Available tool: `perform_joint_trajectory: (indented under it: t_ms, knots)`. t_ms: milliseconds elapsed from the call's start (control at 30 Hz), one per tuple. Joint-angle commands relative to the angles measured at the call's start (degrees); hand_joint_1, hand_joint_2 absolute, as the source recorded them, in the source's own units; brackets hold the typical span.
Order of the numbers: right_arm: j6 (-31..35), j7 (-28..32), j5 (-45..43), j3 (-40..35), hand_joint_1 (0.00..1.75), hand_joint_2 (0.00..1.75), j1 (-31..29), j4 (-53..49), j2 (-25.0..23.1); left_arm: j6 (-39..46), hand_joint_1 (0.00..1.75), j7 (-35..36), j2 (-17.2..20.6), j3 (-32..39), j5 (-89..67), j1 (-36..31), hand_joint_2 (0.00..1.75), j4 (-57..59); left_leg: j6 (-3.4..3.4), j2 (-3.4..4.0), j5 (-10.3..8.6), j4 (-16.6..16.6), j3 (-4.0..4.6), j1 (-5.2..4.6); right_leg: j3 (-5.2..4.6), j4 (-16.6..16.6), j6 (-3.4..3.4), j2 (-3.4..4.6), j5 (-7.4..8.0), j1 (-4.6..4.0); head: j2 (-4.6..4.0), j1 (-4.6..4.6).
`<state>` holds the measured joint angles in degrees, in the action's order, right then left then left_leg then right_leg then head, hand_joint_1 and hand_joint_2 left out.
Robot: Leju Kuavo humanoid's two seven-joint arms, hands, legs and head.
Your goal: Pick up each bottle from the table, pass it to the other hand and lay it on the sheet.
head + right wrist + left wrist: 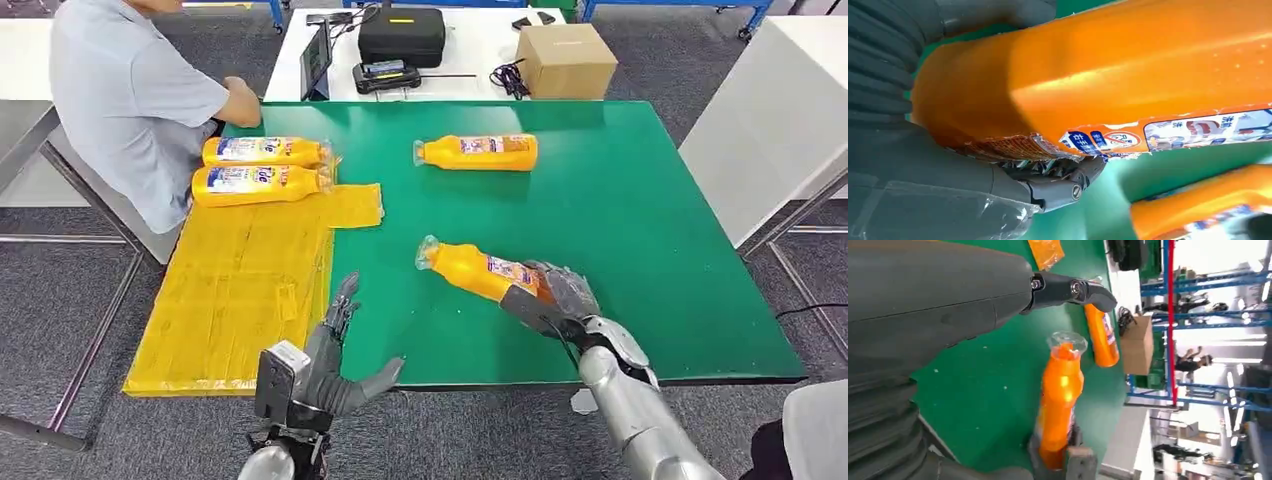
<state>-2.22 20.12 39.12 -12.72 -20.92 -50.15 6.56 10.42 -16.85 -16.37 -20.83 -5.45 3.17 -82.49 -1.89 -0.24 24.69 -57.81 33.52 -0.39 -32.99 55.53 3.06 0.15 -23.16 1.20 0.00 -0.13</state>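
Note:
My right hand (553, 298) grips the base end of an orange bottle (477, 269), its clear cap tilted up toward the table's middle; the same bottle (1128, 70) fills the right wrist view, and it stands out in the left wrist view (1058, 400). My left hand (335, 362) is open at the table's near edge, fingers spread, holding nothing. A second orange bottle (477, 152) lies on the green table (640, 220) farther back. Two more orange bottles (262, 151) (258, 184) lie side by side at the far end of the yellow sheet (235, 290).
A person in a grey shirt (125, 95) sits at the table's far left corner, hand near the sheet. Behind the green table stand a cardboard box (565, 60), a black case (402, 35) and a tablet (316, 58).

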Motion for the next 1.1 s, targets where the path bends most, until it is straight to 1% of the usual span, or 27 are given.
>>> perform_joint_trajectory:
  t_ms: [33, 67, 100, 133, 200, 267, 333, 367, 467, 567, 633, 667, 767, 933, 1100]
  knots:
    - [-7.2, 2.7, -14.6, -2.4, 1.75, 1.75, 4.9, -15.0, -6.8, -4.2, 0.00, 0.1, -2.2, 1.7, 16.4, -4.3, 1.75, 13.3, 0.13, 0.12, 0.00, 0.1, 0.01, 0.06, -0.03, 0.0, -0.15, 0.10, 0.03, -0.06, 0.00, 0.02]
    - [-7.3, 3.1, -15.1, -3.9, 1.75, 1.75, 4.9, -15.8, -6.8, -3.8, 0.00, 0.6, -2.3, 1.3, 17.7, -4.0, 1.75, 12.9, 0.10, 0.09, 0.00, 0.1, 0.07, 0.05, -0.04, 0.0, -0.11, 0.07, 0.01, -0.05, 0.00, 0.00]
    - [-7.4, 3.2, -15.3, -5.2, 1.75, 1.75, 4.7, -16.1, -7.0, -3.7, 0.00, 0.8, -0.9, 0.2, 18.4, -4.7, 1.75, 13.5, 0.17, 0.20, 0.03, 0.0, 0.18, 0.09, -0.18, 0.0, -0.19, 0.16, 0.01, -0.09, 0.00, 0.00]
    - [-7.2, 3.0, -15.2, -6.4, 1.75, 1.75, 4.7, -16.7, -7.1, -3.3, 0.00, 0.1, -1.3, 1.0, 20.2, -4.9, 1.75, 14.1, 0.14, 0.19, 0.03, 0.0, 0.27, 0.07, -0.27, 0.1, -0.15, 0.16, 0.01, -0.07, 0.00, -0.02]
    - [-7.1, 3.2, -15.5, -8.2, 1.75, 1.75, 5.1, -17.5, -7.3, -2.6, 0.00, 0.3, -1.5, 0.5, 20.4, -5.1, 1.75, 14.4, 0.16, 0.10, -0.02, 0.0, 0.40, 0.09, -0.39, 0.1, -0.16, 0.07, -0.02, -0.09, 0.00, -0.07]
    - [-6.8, 3.3, -16.0, -9.8, 1.75, 1.75, 5.3, -17.8, -7.2, -1.8, 0.00, 0.6, -1.6, -0.1, 20.5, -5.3, 1.75, 14.9, 0.13, -0.10, -0.12, 0.0, 0.48, 0.12, -0.36, 0.0, -0.09, -0.09, -0.04, -0.10, 0.00, 0.00]
    - [-6.3, 3.4, -15.7, -10.6, 1.75, 1.75, 5.4, -17.8, -7.4, -1.7, 0.00, 0.7, -1.5, -0.6, 20.6, -5.5, 1.75, 15.5, 0.12, -0.09, -0.08, 0.0, 0.48, 0.10, -0.35, 0.0, -0.09, -0.05, -0.07, -0.07, 0.00, 0.00]
    - [-6.2, 3.4, -15.6, -11.8, 1.75, 1.75, 4.9, -17.1, -7.2, -1.6, 0.00, 0.8, -1.3, -1.0, 20.9, -6.0, 1.75, 16.3, 0.14, -0.08, -0.04, 0.0, 0.46, 0.13, -0.31, 0.0, -0.12, -0.05, -0.09, -0.11, 0.00, 0.00]
    - [-5.8, 3.5, -15.8, -13.2, 1.75, 1.75, 4.1, -14.7, -7.6, -1.7, 0.00, 0.4, -1.2, -1.6, 21.7, -6.6, 1.75, 16.8, 0.12, -0.09, -0.12, 0.0, 0.78, 0.04, -0.64, 0.1, -0.08, -0.05, -0.03, -0.02, 0.00, 0.00]
    - [-5.4, 3.7, -16.0, -14.5, 1.75, 1.75, 3.4, -11.8, -8.2, -1.3, 0.00, -0.3, -0.9, -2.2, 21.7, -6.9, 1.75, 16.0, 0.19, -0.09, -0.04, 0.0, 0.71, 0.11, -0.54, 0.0, -0.18, -0.05, -0.08, -0.11, 0.00, -0.02]
    - [-5.4, 3.7, -16.0, -14.5, 1.75, 1.75, 3.4, -11.8, -8.2, -1.3, 0.00, -0.3, -0.9, -2.2, 21.7, -6.9, 1.75, 16.0, 0.15, -0.15, -0.09, 0.0, 0.84, 0.06, -0.67, 0.0, -0.12, -0.08, -0.04, -0.06, 0.00, 0.00]
    - [-5.4, 3.7, -16.0, -14.5, 1.75, 1.75, 3.4, -11.8, -8.2, -1.3, 0.00, -0.3, -0.9, -2.2, 21.7, -6.9, 1.75, 16.0, 0.22, -0.11, -0.01, 0.0, 0.72, 0.13, -0.54, 0.1, -0.21, -0.06, -0.10, -0.14, 0.00, 0.00]
    - [-5.1, 3.7, -16.2, -16.1, 1.75, 1.75, 3.2, -9.3, -8.1, 3.9, 0.00, -4.5, 0.7, -4.9, 15.9, -8.8, 1.75, 15.9, 0.17, -0.15, -0.06, 0.0, 0.81, 0.09, -0.64, 0.0, -0.15, -0.10, -0.08, -0.09, 0.00, -0.02]
    - [-5.3, 4.7, -16.9, -18.3, 1.75, 1.75, 2.9, -5.7, -8.3, 3.1, 0.00, -4.5, 0.7, -6.6, 17.2, -9.5, 1.75, 15.4, 0.16, -0.20, -0.07, 0.0, 0.80, 0.12, -0.63, 0.0, -0.14, -0.15, -0.06, -0.11, 0.00, 0.00]
    - [-6.0, 5.2, -17.1, -20.0, 1.75, 1.75, 1.9, -4.6, -9.4, 3.2, 0.00, -4.6, 0.4, -6.2, 18.6, -10.1, 1.75, 16.0, 0.13, -0.13, -0.10, 0.0, 0.92, 0.07, -0.76, 0.0, -0.11, -0.07, -0.02, -0.06, 0.00, 0.00]
